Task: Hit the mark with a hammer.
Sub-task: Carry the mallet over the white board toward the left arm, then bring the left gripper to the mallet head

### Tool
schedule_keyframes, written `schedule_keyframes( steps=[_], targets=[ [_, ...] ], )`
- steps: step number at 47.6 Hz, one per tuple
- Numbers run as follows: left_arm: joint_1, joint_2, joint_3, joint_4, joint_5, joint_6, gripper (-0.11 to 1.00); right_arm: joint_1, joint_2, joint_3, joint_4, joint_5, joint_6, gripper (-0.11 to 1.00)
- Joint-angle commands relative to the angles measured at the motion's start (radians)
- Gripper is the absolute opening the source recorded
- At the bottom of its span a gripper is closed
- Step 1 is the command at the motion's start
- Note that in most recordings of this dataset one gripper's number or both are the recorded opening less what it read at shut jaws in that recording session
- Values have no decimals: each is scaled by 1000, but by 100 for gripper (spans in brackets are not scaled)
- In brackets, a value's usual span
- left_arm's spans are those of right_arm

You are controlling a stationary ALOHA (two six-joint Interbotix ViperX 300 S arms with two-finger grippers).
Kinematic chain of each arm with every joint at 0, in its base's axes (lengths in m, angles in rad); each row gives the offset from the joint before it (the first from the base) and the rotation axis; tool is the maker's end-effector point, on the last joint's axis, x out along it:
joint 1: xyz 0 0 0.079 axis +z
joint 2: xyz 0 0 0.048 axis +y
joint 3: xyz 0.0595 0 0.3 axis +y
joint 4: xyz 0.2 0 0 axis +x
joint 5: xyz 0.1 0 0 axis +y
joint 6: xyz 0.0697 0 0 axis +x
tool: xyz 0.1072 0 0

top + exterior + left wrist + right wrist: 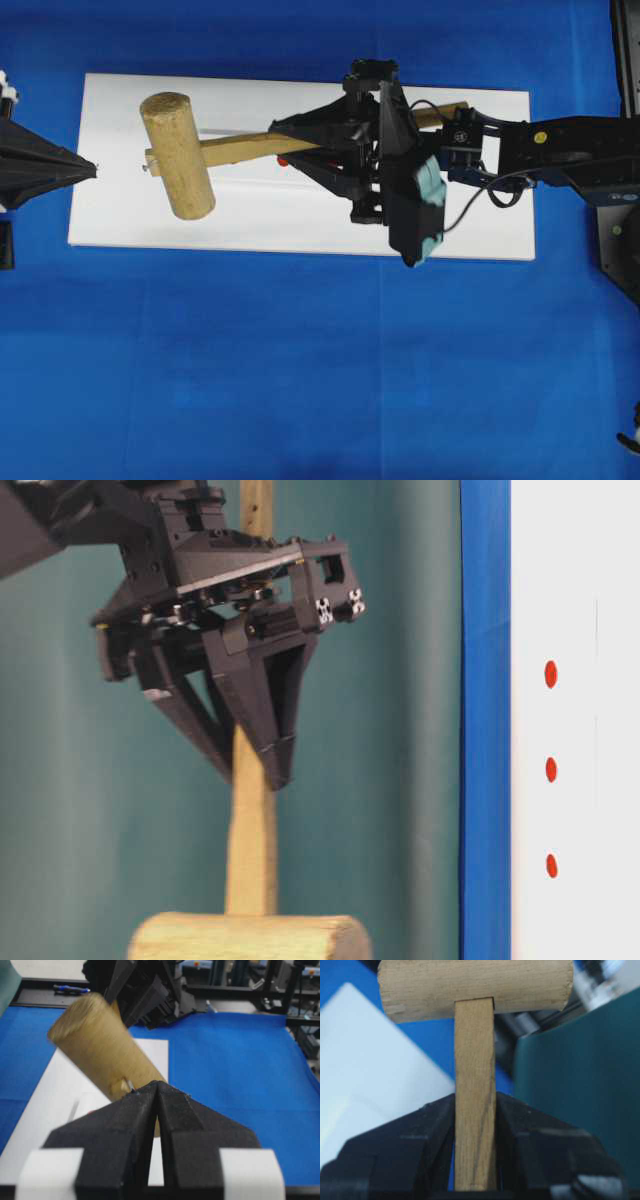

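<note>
My right gripper [282, 148] is clamped on the hammer [190, 153], both fingers pressed flat against the sides of the wooden handle roughly midway along it, as the right wrist view shows plainly. The cylindrical head sits straight out past my fingertips, with the butt of the handle running back under the wrist. From table level the hammer hangs in the air, clear of the white strip [300, 220], with three red marks [551, 769] in a row on that strip off to the side of the gripper. Overhead, one red mark [283, 161] peeks out right beside my fingertips, under the handle. My left gripper [88, 167] has its fingers drawn together on nothing, held high over the strip's end, just short of the hammer head.
</note>
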Motion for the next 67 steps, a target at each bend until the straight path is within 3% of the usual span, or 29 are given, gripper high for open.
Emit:
schedule_keyframes(
  steps=[1,7,20,23,27,36,40,52,67],
  targets=[
    [0,5,-12,-2,-12,-8,0,9,-37,-14,3,-52,-55,10],
    [0,6,-12,-2,-14,-15,0,14,-37,-14,3,-64,-127,10],
    [0,6,-14,-2,-32,-46,1,15,-37,-12,5,-63,-140,10],
    [0,6,-14,-2,-44,-48,5,15,-37,-12,5,-63,-141,10],
    [0,6,-12,-6,-63,-52,22,15,-37,-14,5,-61,-141,10],
    [0,26,-12,-8,-91,-100,79,15,-37,-14,5,-61,-141,10],
    [0,40,-14,-8,-95,-123,93,15,-37,-14,5,-61,-141,10],
    [46,140,-40,-8,-184,-172,93,15,-37,-18,3,-61,-143,10],
    [61,354,-135,-8,-299,-176,94,15,-37,-15,2,-51,-143,10]
  ],
)
